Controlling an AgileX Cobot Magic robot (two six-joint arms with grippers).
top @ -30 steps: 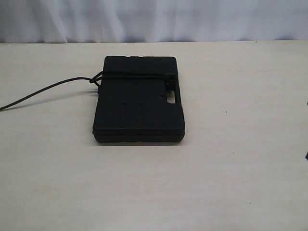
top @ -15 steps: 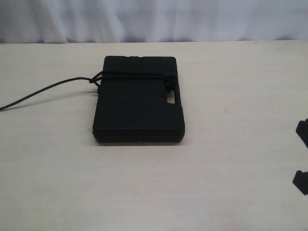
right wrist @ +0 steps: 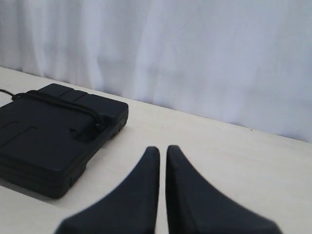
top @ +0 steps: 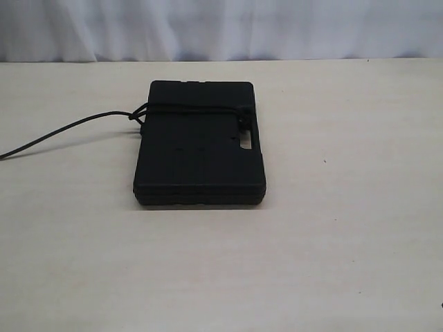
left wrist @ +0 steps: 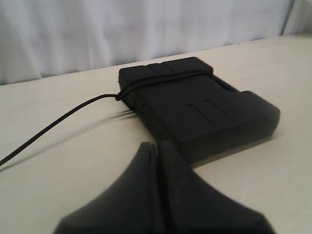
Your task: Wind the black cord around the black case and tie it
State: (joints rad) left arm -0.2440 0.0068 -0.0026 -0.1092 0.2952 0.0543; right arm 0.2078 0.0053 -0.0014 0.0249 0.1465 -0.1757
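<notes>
My left claw (left wrist: 157,145) is pressed together and holds nothing. My right claw (right wrist: 162,149) is almost together, empty too. The black case (top: 201,149) lies flat on the table (top: 346,228). The black cord (top: 69,126) crosses its far end and trails left.

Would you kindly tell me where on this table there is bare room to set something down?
The table is bare on the near side of the black case and all along its right side. Only the left is crowded: the black cord trails from the case's left edge across the tabletop.
</notes>
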